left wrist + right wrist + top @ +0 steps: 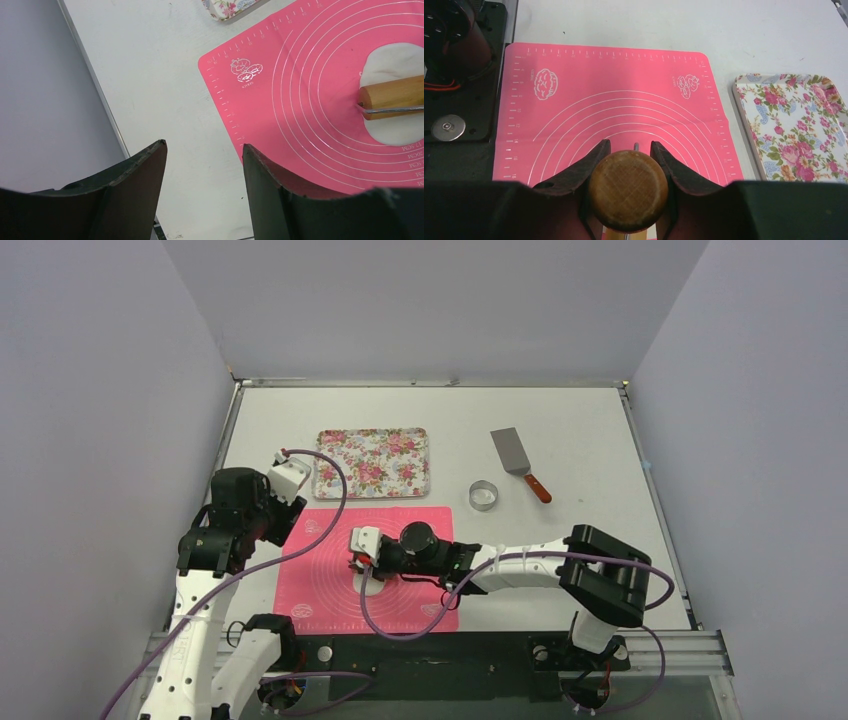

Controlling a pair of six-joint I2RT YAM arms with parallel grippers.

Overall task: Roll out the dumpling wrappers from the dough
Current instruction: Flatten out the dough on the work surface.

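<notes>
Gripping rolling pin [628, 192], right tool [630, 150], on dough [392, 60]

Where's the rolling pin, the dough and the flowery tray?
rolling pin [395, 92], left wrist view, on its wooden barrel.
dough [395, 60], left wrist view, on its upper part.
flowery tray [372, 462], top view, on its bare middle.

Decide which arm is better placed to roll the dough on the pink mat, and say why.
Right. The right tool is shut on the rolling pin, which lies across the white dough on the pink mat. The left tool hangs open and empty, off the mat's edge.
</notes>
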